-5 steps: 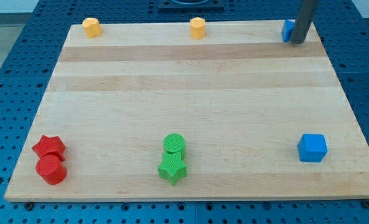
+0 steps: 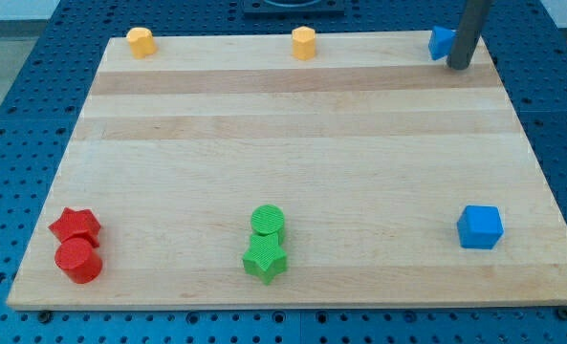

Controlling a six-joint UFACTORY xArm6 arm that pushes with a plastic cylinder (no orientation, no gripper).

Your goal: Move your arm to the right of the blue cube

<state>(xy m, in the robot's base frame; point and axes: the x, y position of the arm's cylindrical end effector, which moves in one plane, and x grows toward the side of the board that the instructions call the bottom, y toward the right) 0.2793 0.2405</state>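
Observation:
The blue cube [image 2: 479, 227] sits near the wooden board's lower right corner. My rod comes down at the view's top right, and my tip [image 2: 460, 66] rests on the board near its top right corner, far above the cube. A second blue block [image 2: 441, 42], shape unclear, lies just left of the rod and is partly hidden by it.
Two yellow blocks [image 2: 141, 41] [image 2: 304, 43] sit along the board's top edge. A green cylinder [image 2: 268, 222] touches a green star [image 2: 265, 259] at bottom centre. A red star [image 2: 76, 225] and a red cylinder [image 2: 78, 260] touch at bottom left. The board's right edge [image 2: 536, 162] is close to the cube.
My tip has moved slightly right and down, uncovering more of the small blue block at the top right. That block has shifted slightly left and up and turned; the other blocks have not moved.

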